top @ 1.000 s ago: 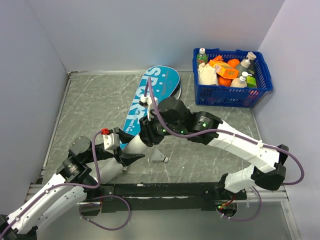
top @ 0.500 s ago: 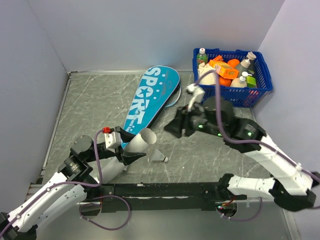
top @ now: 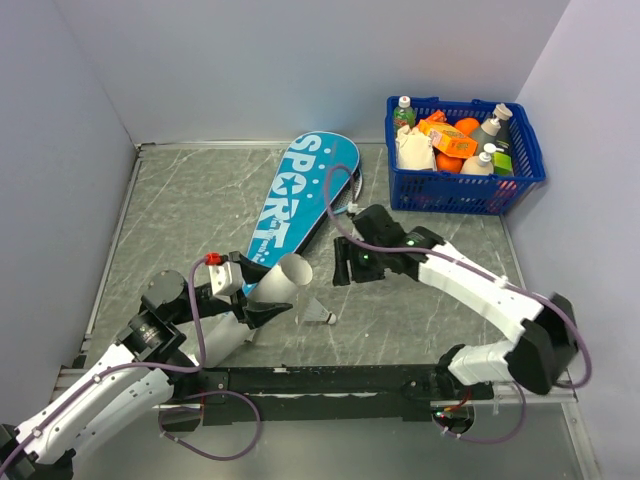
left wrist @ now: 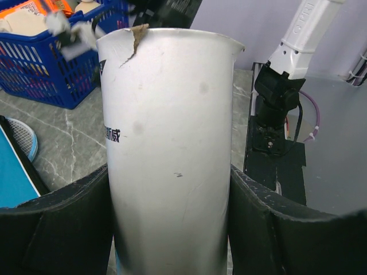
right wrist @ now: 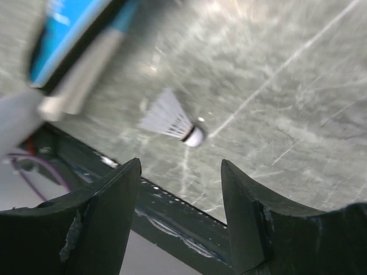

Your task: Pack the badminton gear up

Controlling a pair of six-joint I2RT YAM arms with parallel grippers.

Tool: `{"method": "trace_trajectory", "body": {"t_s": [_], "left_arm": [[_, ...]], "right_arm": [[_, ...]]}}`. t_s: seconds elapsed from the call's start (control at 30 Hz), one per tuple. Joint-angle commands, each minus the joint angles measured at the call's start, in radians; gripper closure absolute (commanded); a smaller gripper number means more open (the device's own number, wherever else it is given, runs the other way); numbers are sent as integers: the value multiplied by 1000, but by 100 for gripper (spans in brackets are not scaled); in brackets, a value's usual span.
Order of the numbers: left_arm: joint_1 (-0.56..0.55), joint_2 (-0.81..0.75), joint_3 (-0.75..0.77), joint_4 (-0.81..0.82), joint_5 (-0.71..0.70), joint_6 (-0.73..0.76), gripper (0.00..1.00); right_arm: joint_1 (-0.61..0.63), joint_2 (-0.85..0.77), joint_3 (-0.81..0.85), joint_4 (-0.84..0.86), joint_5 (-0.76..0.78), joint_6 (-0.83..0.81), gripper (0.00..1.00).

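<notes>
The left tool [left wrist: 170, 220] is clamped around the white tube [left wrist: 172, 132], gripping it near its mouth. It holds the tube tilted above the desk [top: 180, 210], open mouth turned toward the right arm. The right tool [right wrist: 180, 192] stands open and empty, hovering over the one shuttlecock [right wrist: 172, 121], which lies on its side on the desk near the tube's mouth. The blue bag [top: 300, 195] lies flat farther back.

The shuttlecock looks light and rests on its rounded skirt, so a finger landing off-centre could flick it away. A pinch on the feathers rather than the cork would likely crush them. The tube's rim is torn, and feathers may snag there going in. The arms work close together, so a clash at the mouth is possible.

Only the left wrist view shows the torn rim and the dark print on the tube. The right wrist view, though blurred, shows the spread jaws and the cork end. The top view shows how tube, shuttlecock and bag lie relative to one another
</notes>
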Motion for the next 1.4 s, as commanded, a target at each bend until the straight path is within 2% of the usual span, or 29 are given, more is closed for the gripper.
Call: {"method": "trace_trajectory", "body": {"t_s": [0.0, 0.33, 0.57, 0.83, 1.17, 1.27, 1.37], "left_arm": [[-2, -13, 12, 32, -14, 3, 99], [0, -44, 9, 35, -13, 2, 99], [0, -52, 7, 34, -8, 0, 99], [0, -65, 9, 24, -8, 6, 99], [-2, -72, 10, 21, -2, 8, 99], [-2, -75, 10, 21, -4, 9, 99], [-2, -76, 10, 21, -2, 11, 99]], "right_arm": [[36, 75, 26, 97, -32, -4, 32], [99, 308, 101, 129, -106, -46, 27], [131, 400, 163, 122, -48, -23, 27], [174, 528, 278, -18, 64, -55, 32], [189, 589, 305, -101, 138, -101, 36], [197, 604, 316, -121, 138, -110, 40], [202, 606, 321, -130, 169, -112, 60]]}}
